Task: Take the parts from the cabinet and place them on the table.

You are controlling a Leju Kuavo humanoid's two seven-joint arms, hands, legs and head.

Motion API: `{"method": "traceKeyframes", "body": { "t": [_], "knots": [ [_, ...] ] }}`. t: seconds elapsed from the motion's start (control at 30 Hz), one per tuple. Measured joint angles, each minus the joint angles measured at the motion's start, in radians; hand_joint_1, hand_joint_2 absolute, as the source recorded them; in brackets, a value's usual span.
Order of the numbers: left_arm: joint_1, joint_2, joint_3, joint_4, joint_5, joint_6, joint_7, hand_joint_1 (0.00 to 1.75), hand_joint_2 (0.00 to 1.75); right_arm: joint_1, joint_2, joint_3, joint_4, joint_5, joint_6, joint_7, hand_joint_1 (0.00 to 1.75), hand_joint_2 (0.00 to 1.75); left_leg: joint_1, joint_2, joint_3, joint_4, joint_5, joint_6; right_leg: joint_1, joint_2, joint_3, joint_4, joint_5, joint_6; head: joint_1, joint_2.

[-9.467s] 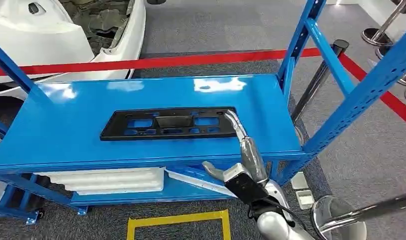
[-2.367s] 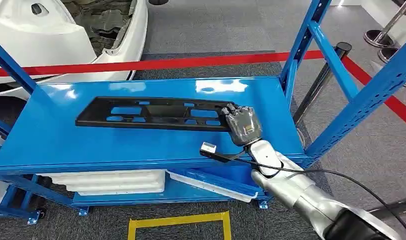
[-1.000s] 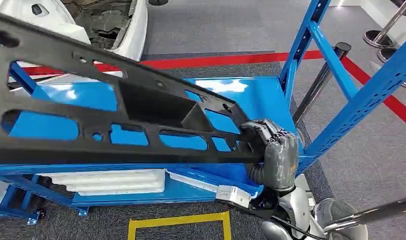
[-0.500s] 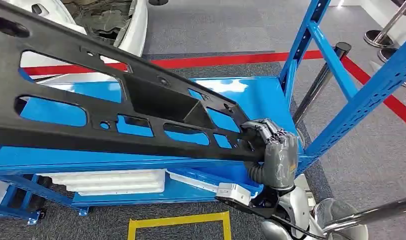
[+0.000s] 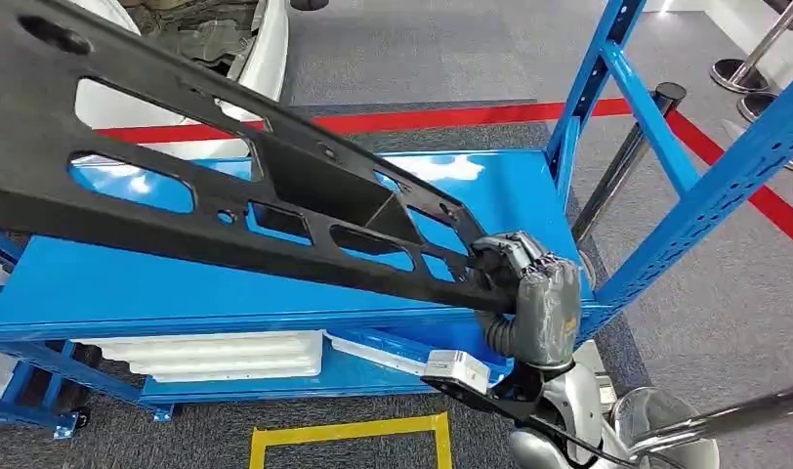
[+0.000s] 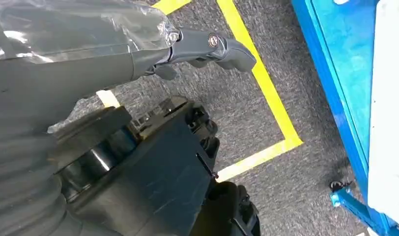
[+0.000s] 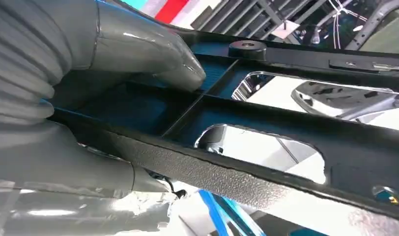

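Observation:
A long black plastic part (image 5: 305,186) with several cut-outs is held in the air above the blue cabinet shelf (image 5: 129,288). It slants up towards the near left. My right hand (image 5: 529,293) grips its right end in front of the shelf's right edge. In the right wrist view the grey thumb (image 7: 153,54) presses into a recess of the part (image 7: 266,142), with the hand (image 7: 65,98) wrapped around its rim. My left hand (image 6: 153,162) hangs over the carpet holding nothing, thumb apart from the dark fingers.
Blue cabinet uprights (image 5: 705,195) rise on the right. White foam trays (image 5: 217,354) lie on the lower shelf. A yellow floor marking (image 5: 344,430) lies on the carpet in front. A red barrier belt (image 5: 451,117), a black stanchion (image 5: 627,156) and a white car body (image 5: 266,49) stand behind.
My right hand took hold of the part on the shelf and lifted it. Over the last second its free left end has tilted further upward; the hand has barely moved.

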Motion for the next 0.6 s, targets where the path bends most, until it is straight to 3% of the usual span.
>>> {"method": "traceKeyframes", "body": {
  "t": [0.4,0.5,0.53,0.57,0.6],
  "knots": [
    [0.0,-0.002,0.005,0.002,-0.002,0.04,0.015,0.0,1.75,-0.002,0.002,0.0,0.017,-0.002,0.0,0.002,1.75,1.75,-0.008,0.0,-0.002,0.004,-0.002,0.004,-0.008,0.0,0.0,-0.002,0.0,0.003,0.0,0.0],
    [0.0,-0.002,0.005,0.002,-0.001,0.045,0.015,0.0,1.75,-0.003,0.002,0.0,0.019,-0.006,0.0,0.002,1.75,1.75,-0.013,0.0,-0.002,0.005,-0.005,0.009,-0.012,0.0,0.0,-0.004,0.0,0.009,0.0,0.0],
    [0.0,-0.002,0.005,0.002,0.0,0.047,0.015,0.0,1.75,-0.004,0.002,0.0,0.019,-0.006,0.0,0.002,1.75,1.75,-0.013,0.0,-0.002,0.004,0.001,0.015,-0.013,0.0,0.001,-0.005,0.006,0.016,-0.001,0.0],
    [0.0,-0.004,0.005,0.002,0.0,0.048,0.014,0.0,1.75,-0.005,0.002,0.0,0.019,-0.007,0.0,0.001,1.75,1.75,0.001,0.001,0.004,-0.016,0.009,0.022,-0.007,0.0,0.002,-0.002,-0.001,0.019,-0.001,0.0],
    [0.0,-0.005,0.005,0.002,0.0,0.048,0.013,0.0,1.75,-0.005,0.002,0.0,0.019,-0.008,0.0,0.001,1.75,1.75,0.002,0.005,0.007,-0.023,0.015,0.024,-0.01,0.0,-0.003,0.016,-0.022,0.021,0.001,0.0]
  ]
}}
